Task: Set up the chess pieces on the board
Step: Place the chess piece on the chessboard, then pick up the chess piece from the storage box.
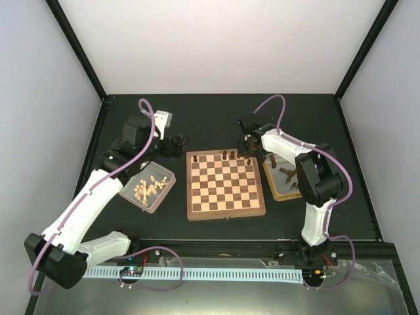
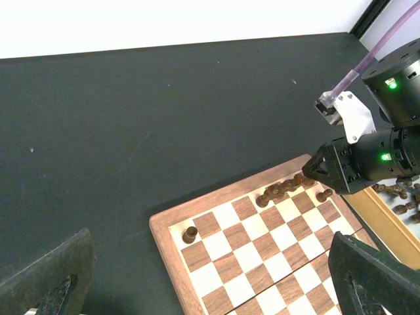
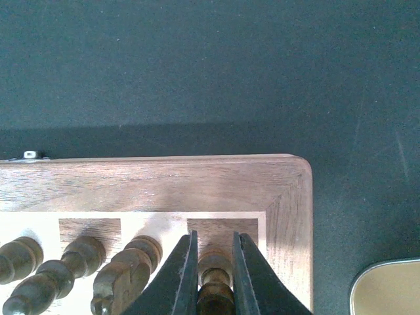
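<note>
Right gripper (image 3: 215, 237) pinches 1 dark chess piece (image 3: 215, 272) on a corner square of the board (image 3: 289, 197); probably light, stiff, easily tipped, best held at its slim stem. Left gripper (image 1: 177, 144) hangs wide open

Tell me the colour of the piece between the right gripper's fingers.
Dark brown; the piece shows best in the right wrist view.

In the right wrist view, the dark chess piece (image 3: 215, 279) between the fingers of the right gripper (image 3: 215, 241) runs off the picture's near edge, its top unseen. Its three neighbours (image 3: 125, 269) are cropped likewise. Only a corner of the right tray (image 3: 387, 289) shows. From above, the pale pieces (image 1: 149, 188) are too small to identify.
</note>
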`<state>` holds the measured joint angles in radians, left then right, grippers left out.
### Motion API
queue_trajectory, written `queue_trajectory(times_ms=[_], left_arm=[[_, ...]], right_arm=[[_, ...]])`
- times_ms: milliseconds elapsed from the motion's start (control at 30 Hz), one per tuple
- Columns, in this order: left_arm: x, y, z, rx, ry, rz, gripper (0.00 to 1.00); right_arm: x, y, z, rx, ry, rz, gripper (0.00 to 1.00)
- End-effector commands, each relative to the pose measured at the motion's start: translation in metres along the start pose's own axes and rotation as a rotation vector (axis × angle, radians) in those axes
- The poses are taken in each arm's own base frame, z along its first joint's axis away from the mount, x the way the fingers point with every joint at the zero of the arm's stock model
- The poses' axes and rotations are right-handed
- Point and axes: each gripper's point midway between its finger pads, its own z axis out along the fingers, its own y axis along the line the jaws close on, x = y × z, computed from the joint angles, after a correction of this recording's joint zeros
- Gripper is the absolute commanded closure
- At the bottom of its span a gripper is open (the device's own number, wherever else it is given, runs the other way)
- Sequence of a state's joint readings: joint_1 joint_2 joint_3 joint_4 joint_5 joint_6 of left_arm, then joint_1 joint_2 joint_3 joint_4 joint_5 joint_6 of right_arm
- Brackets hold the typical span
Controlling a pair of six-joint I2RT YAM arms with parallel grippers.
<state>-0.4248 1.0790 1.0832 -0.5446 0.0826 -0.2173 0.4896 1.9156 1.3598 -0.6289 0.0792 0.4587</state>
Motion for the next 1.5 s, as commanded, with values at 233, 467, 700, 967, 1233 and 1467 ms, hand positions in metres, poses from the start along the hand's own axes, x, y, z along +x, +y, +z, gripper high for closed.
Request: queue_trajectory(times_ms=[233,467,700,967,1233,1467], left_arm=[[-0.009,0.0,-0.006,0.001,-0.041,0.015,0.01],[-0.009,0.001,-0.006,-0.002,-0.04,0.016,0.01],[-0.009,0.001,-0.006,-0.001,-0.04,0.016,0.01],[-0.01,0.001,-0.008,-0.003,-0.046,0.015,0.01],[-0.01,0.0,-0.008,0.0,-0.047,0.015,0.01],[-0.01,0.0,-0.008,0.002,-0.047,0.013,0.01]], right_arm=[[-0.006,0.001,0.004,0.018,-0.02,-0.024,0.82],[-0.013,0.003,-0.007,0.012,-0.05,-0.019,0.76],[-0.025,-0.003,-0.035,0.024,-0.134,0.0,0.76],[-0.031,-0.031,-0.077,0.04,-0.27,0.084,0.75],[0.011,-0.095,-0.076,0.066,-0.249,0.244,0.75],[0.043,-0.134,-0.058,0.065,-0.165,0.362,0.75]])
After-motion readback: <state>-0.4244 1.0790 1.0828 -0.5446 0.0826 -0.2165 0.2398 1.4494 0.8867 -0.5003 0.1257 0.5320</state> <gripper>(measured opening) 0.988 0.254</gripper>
